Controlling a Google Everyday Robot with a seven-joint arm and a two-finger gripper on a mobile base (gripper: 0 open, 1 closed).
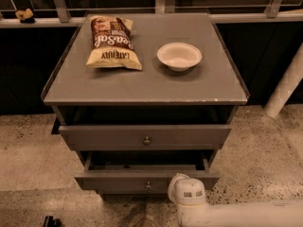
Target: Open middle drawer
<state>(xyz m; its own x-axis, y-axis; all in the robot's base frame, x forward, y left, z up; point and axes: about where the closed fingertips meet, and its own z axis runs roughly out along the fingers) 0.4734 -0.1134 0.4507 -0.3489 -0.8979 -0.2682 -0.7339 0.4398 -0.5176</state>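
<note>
The end effector (182, 187) sits at the middle drawer (118, 182) front, right of its knob (148, 186); I cannot tell its grip. The drawer looks partly open, but the next move is probably a slight shift to the right.

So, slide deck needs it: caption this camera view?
Robot pincer at the pulled-out middle drawer; chip bag and bowl on top.

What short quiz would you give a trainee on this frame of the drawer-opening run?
1. True or false: the middle drawer is pulled out, its inside showing.
2. Where is the gripper? A) out of sight B) at the middle drawer's front, right of its knob C) resting on the floor
3. Fill in: on the cabinet top, the white bowl sits to the ___ of the chip bag.
Key: 1 true; 2 B; 3 right.
</note>
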